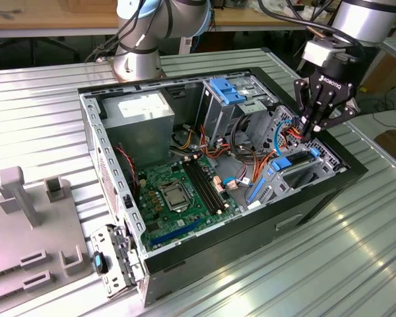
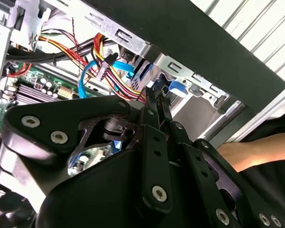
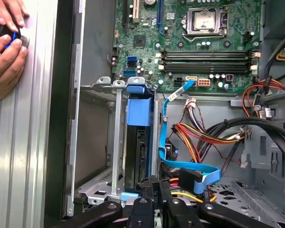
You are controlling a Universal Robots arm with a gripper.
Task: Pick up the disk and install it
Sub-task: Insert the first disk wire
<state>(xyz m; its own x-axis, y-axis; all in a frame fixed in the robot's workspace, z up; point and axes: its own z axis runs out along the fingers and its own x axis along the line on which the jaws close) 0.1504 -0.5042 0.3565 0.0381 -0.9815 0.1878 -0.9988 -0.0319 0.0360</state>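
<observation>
In the exterior view an open computer case (image 1: 204, 165) lies on the ribbed metal tabletop (image 1: 46, 105), its green circuit board (image 1: 178, 191) facing up and a grey box with a white label (image 1: 142, 115) in the far corner. The pincer (image 1: 310, 131) reaches down into the metal drive bay (image 1: 320, 162) at the end of the case toward the exterior view's right, its black fingers drawn close together. In the second wrist view the pincer (image 2: 156, 97) again looks narrow, its tips pointing at a blue plastic piece (image 2: 171, 88) just beside a bundle of coloured wires (image 2: 111, 71); a person's arm (image 2: 256, 152) shows past the edge of the case. In the first wrist view the disk (image 3: 138, 114) stands on edge in the bay, its blue frame between the bay's metal rails (image 3: 116, 137). The pincer (image 3: 156, 183) is at the disk's near end, fingers nearly touching; whether they pinch anything I cannot tell. A flat blue cable (image 3: 180, 166) loops right beside the disk, and a person's hands (image 3: 4, 45) rest on the tabletop outside the case.
</observation>
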